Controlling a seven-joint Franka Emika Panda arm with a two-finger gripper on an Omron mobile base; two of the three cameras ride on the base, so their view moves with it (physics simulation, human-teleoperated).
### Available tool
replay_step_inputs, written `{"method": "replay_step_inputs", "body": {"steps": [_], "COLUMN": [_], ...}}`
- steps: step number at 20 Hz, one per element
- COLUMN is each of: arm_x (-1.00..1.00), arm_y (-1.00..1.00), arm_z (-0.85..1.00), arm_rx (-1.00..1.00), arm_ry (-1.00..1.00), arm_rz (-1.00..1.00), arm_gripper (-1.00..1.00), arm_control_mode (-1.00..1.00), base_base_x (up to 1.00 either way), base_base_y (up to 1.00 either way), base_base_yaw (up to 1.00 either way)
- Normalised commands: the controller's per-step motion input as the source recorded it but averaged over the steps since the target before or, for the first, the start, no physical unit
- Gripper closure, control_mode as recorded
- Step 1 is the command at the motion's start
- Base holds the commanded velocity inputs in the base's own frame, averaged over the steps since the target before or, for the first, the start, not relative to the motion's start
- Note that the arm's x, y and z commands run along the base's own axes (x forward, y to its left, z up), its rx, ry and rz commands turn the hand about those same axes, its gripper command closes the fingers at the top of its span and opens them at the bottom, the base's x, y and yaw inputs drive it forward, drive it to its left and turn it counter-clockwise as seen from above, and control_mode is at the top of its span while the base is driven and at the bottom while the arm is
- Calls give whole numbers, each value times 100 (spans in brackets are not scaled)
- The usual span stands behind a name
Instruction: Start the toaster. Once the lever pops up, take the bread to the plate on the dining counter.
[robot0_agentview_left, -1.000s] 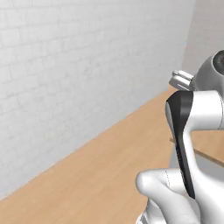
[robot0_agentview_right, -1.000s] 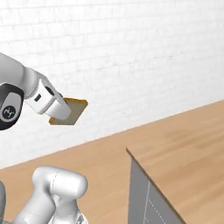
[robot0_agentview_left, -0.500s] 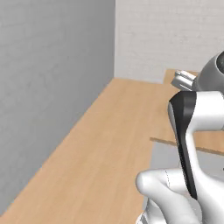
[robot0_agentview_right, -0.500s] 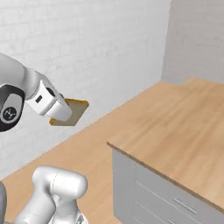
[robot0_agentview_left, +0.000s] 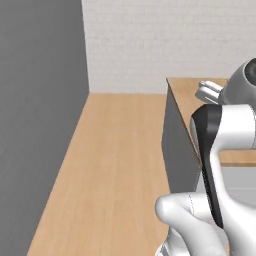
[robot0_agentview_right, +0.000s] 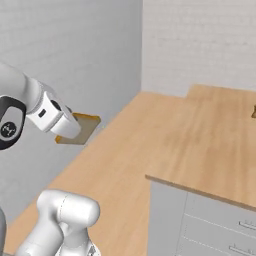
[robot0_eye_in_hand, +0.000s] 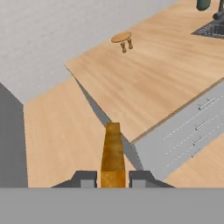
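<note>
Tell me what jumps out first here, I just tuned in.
The bread stands out first: the tool holds it in the air over the wooden floor, left in the right base view. Next comes the dining counter, broad pale wood ahead in the hand view, with the plate near its far edge and a dark sink at the right corner.

A light wood floor (robot0_agentview_left: 110, 165) runs between a grey wall (robot0_agentview_left: 40, 100) and a grey-sided tabletop (robot0_agentview_left: 192, 90). Behind stands white brick wall (robot0_agentview_left: 165, 45). The white arm (robot0_agentview_left: 220, 150) rises lower right, with possibly the pincer's pale base above.
</note>
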Motion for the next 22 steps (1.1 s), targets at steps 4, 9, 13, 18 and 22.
{"method": "replay_step_inputs", "body": {"steps": [4, 9, 13, 18, 22], "arm_x": [0, 0, 0, 0, 0], "arm_y": [0, 0, 0, 0, 0], "arm_z": [0, 0, 0, 0, 0], "arm_rx": [0, 0, 0, 0, 0], "arm_ry": [0, 0, 0, 0, 0], "arm_rz": [0, 0, 0, 0, 0], "arm_gripper": [100, 100, 100, 100, 100], "arm_control_mode": [100, 100, 100, 100, 100], "base_base_x": [81, 100, 100, 100, 100], "base_base_y": [55, 11, 7, 18, 13], "base_base_yaw": [-39, -17, -3, -3, -5]}}
